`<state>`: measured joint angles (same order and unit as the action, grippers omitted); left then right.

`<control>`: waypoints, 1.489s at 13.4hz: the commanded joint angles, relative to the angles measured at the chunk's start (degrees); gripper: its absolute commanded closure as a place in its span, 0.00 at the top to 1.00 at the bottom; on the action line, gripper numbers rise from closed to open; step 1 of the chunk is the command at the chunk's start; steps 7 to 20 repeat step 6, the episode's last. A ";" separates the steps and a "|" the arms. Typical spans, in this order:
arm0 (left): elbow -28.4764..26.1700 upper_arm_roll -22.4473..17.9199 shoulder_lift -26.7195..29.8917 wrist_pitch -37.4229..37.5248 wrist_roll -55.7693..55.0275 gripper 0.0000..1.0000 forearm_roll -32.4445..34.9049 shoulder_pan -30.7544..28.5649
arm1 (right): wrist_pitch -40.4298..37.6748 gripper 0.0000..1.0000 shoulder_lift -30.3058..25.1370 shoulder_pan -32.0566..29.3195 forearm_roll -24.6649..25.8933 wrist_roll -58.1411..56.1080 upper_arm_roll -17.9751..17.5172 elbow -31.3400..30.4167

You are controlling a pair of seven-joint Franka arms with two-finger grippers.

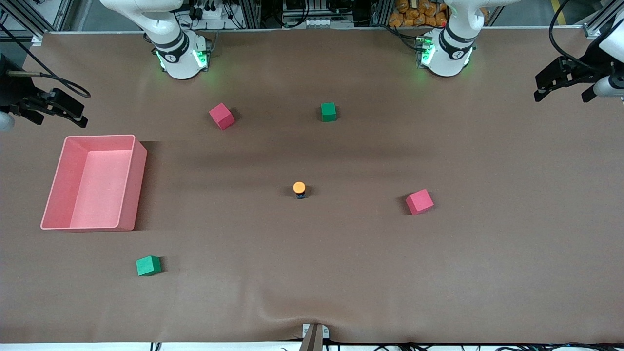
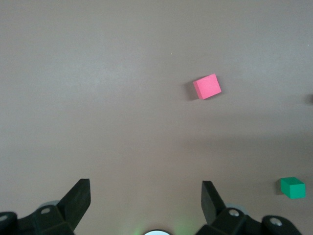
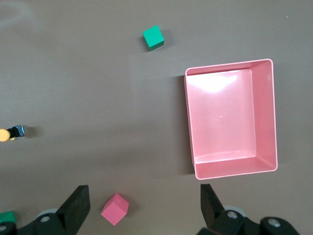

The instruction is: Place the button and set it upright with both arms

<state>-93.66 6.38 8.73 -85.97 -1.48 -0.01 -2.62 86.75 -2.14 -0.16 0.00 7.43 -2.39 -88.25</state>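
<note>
Button sits near the table's middle, standing with its orange cap up, black body with a blue detail under it; I judge it already upright or close to it. It's tiny, round and smooth, so it will likely roll or tip if nudged off-centre.

All places relative to the button:
- Pink bin: well apart toward the right arm's end. Open-top rectangular tray with glossy plastic walls, nothing in it.
- Red cube: toward the left arm's end, slightly nearer the front camera.
- Second red cube and green cube: both farther from the front camera, up by the arm bases.
- Second green cube: nearer the front camera, toward the right arm's end.

Cubes look like matte foam with sharp edges. They're scattered wide, so probably distractors; none touches the button.

Left gripper is parked high at its own end of the table, jaws spread wide, holding nothing. Right gripper is the same at its end, up beside the bin, jaws wide and holding nothing. Both arms wait clear of the workspace, which leaves the button an unobstructed approach.

Table cover is a brown matte sheet, slightly wrinkled at the front edge.
</note>
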 commanded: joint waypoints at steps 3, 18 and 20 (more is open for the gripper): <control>1.72 0.39 -1.61 1.60 0.43 1.00 -0.42 -0.72 | -0.53 1.00 0.12 -1.24 -1.23 -0.40 -0.60 0.62; 1.72 0.48 -1.70 1.60 0.43 1.00 -0.34 -0.37 | -0.53 1.00 0.12 -1.33 -1.23 -0.40 -0.69 0.62; 1.72 0.48 -1.70 1.60 0.43 1.00 -0.34 -0.37 | -0.53 1.00 0.12 -1.33 -1.23 -0.40 -0.69 0.62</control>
